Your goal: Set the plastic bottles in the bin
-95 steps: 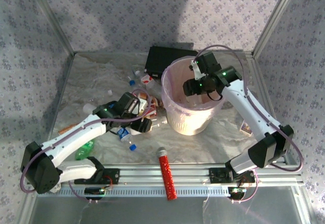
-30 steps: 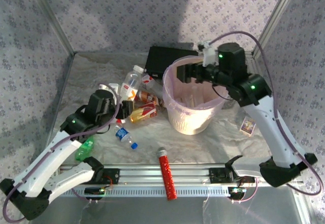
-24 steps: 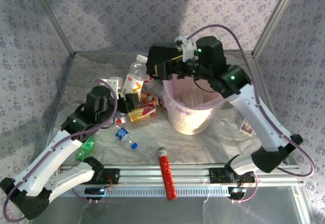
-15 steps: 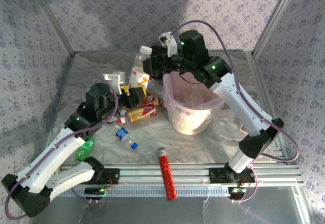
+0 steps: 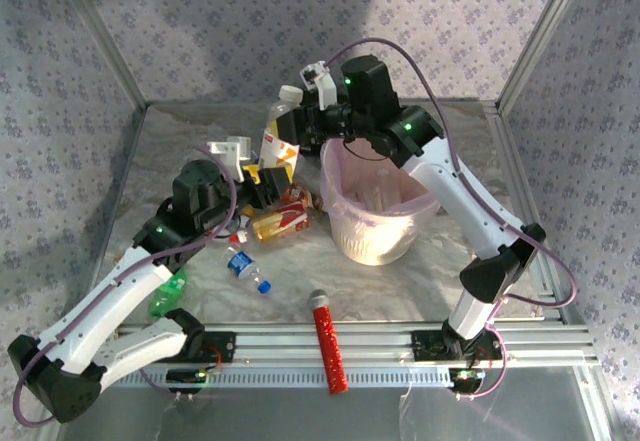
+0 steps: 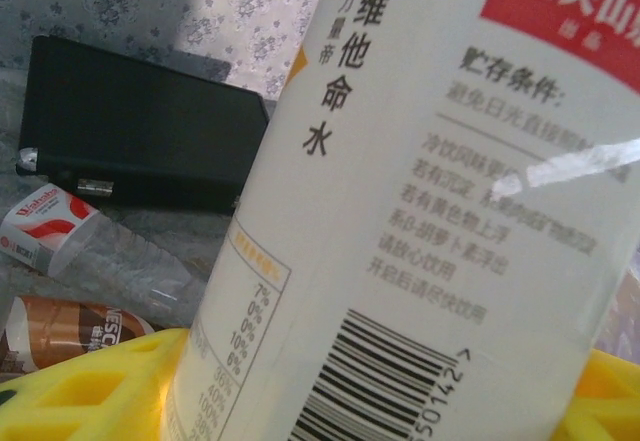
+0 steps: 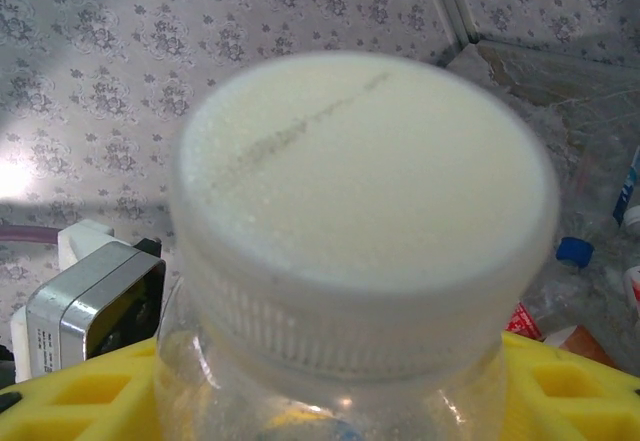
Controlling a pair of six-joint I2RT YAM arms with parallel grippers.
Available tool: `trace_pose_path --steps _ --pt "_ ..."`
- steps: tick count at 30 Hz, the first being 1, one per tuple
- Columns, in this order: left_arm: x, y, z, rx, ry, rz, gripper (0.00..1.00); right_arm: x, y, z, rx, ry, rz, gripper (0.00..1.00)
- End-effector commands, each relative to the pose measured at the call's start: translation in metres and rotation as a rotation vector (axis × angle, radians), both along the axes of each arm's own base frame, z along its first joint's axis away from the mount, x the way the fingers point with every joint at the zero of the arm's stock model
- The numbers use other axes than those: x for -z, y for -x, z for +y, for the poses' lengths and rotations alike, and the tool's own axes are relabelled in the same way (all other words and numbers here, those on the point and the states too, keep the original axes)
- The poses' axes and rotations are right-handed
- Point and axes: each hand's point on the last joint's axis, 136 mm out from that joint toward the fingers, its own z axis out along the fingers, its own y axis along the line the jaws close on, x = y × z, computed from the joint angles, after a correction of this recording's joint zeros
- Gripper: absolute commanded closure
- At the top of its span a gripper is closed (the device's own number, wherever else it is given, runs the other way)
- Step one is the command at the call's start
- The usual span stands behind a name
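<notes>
A clear plastic bottle (image 5: 280, 141) with a white cap and an orange and white label hangs tilted just left of the bin (image 5: 345, 233), a round pale-pink bucket. My left gripper (image 5: 265, 176) is shut on its lower body. In the left wrist view the label (image 6: 430, 181) sits between yellow fingers (image 6: 90, 391). My right gripper (image 5: 298, 116) is closing round the bottle's neck. The white cap (image 7: 360, 181) stands above its yellow fingers (image 7: 80, 391). Further bottles lie on the table: an orange-filled one (image 5: 280, 221), a blue-capped one (image 5: 243, 266) and a green one (image 5: 165, 296).
A red glitter tube (image 5: 327, 341) lies across the front rail. A flat black box (image 6: 140, 131) sits at the back, with a red and white labelled bottle (image 6: 60, 231) and a brown one (image 6: 60, 331) in front of it. Patterned walls close in the table.
My right arm swung left from above the bin to the top of the raised bottle, and its jaws are closing on the neck. My left arm lifted the bottle up and slightly towards the back.
</notes>
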Motion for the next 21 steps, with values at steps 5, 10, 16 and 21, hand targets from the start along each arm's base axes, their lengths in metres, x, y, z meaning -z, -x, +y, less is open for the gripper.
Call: trace_pose_path --steps 5,10,16,21 --pt "-0.001 0.000 0.003 -0.012 -0.007 -0.019 0.09 -0.038 -0.011 -0.028 0.076 -0.013 -0.112 0.41" --pt "0.022 0.006 0.015 -0.039 -0.096 0.043 0.00 -0.059 -0.021 -0.065 0.176 0.021 -0.187 0.41" --pt "0.063 0.013 0.036 -0.120 -0.174 0.187 0.00 -0.081 -0.021 -0.128 0.315 0.032 -0.244 0.44" --pt "0.105 0.022 0.057 -0.210 -0.233 0.330 0.00 -0.082 -0.010 -0.182 0.433 0.081 -0.243 0.46"
